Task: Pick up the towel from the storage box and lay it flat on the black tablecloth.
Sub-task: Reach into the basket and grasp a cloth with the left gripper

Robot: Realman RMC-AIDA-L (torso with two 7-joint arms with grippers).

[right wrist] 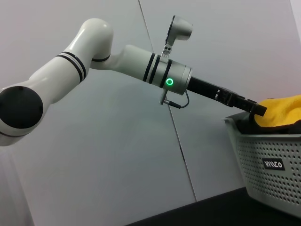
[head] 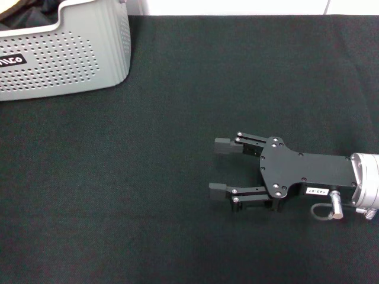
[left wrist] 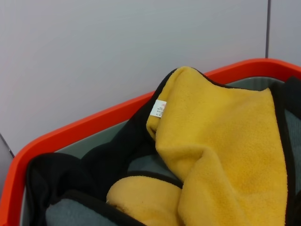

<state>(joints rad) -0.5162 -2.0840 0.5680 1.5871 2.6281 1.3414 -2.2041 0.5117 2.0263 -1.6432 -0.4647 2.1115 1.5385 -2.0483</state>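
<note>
Right gripper (head: pixel 218 167): fingers spread wide, holding nothing, low over the black tablecloth (head: pixel 177 118) near the desk's front right. Left gripper (right wrist: pixel 256 109): at the storage box (right wrist: pixel 268 160) rim, touching the towel (left wrist: pixel 221 146); finger state unclear. Towel bunched inside box, far left corner.

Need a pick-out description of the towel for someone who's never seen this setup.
Start from the black tablecloth; at its far left corner stands the storage box, light grey and perforated. The towel lies bunched inside it, the left gripper at the rim. Its bright yellow fleece with black edging marks it out.
</note>
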